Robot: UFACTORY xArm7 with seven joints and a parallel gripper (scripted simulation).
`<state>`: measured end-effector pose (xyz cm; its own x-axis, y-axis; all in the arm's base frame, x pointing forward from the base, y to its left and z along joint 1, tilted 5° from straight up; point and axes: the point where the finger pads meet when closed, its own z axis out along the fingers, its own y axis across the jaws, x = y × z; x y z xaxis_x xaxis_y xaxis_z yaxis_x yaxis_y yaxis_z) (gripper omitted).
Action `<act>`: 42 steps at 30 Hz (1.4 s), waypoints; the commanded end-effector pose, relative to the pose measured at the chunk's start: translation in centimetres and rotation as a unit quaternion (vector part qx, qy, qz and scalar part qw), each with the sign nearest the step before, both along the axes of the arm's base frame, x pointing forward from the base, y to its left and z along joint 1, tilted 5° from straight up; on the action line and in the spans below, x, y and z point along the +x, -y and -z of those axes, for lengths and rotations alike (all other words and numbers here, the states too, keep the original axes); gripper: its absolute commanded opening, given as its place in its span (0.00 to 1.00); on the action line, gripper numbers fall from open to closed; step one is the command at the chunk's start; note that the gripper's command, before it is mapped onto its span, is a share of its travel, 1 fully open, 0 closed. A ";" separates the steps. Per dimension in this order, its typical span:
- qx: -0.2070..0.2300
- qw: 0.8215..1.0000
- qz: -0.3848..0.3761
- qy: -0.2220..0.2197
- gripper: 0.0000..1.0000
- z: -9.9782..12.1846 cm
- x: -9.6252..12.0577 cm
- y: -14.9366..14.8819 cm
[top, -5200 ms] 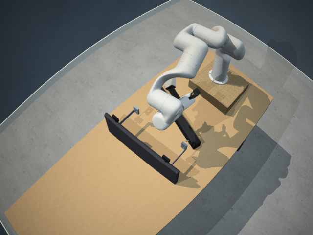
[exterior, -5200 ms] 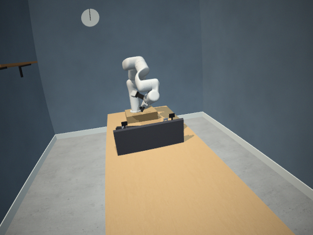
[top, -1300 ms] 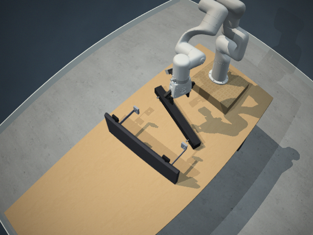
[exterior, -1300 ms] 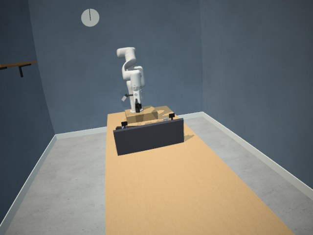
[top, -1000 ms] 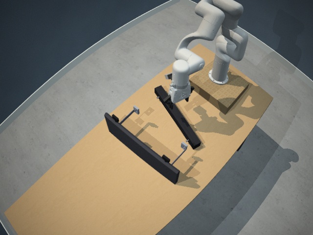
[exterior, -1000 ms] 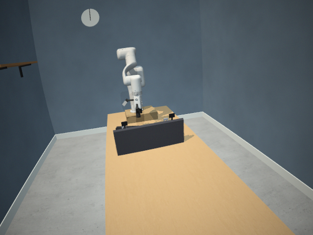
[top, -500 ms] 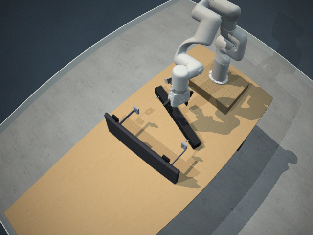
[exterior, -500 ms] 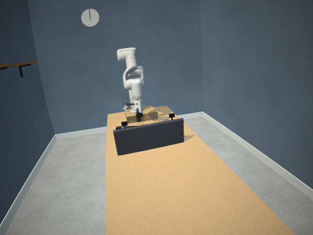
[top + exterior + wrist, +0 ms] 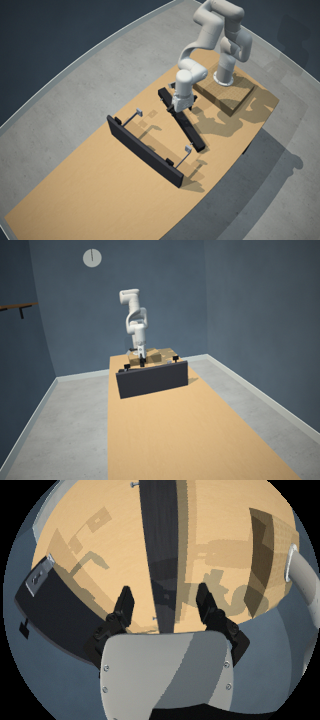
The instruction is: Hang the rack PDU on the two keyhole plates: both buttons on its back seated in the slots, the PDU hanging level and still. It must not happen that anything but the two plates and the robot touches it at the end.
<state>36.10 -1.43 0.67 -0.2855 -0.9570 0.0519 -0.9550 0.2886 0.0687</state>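
No text, label, brand, number or sign can be read on anything here.

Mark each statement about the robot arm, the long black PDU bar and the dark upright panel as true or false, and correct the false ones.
1. The long black PDU bar lies flat on the wooden table. True.
2. The gripper is clamped on the bar. False: its fingers stand open, one on each side of the bar, holding nothing.
3. The bar hangs on the two grey keyhole plates. False: both plates are bare.
4. The dark upright panel stands apart from the bar. True.
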 end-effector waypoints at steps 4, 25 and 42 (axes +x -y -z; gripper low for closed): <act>0.000 1.000 0.000 0.002 0.97 4.2 -0.1 0.1; 0.000 1.000 0.000 0.002 0.00 6.0 -0.3 0.2; 0.000 1.000 0.000 0.002 0.00 6.0 -0.3 0.2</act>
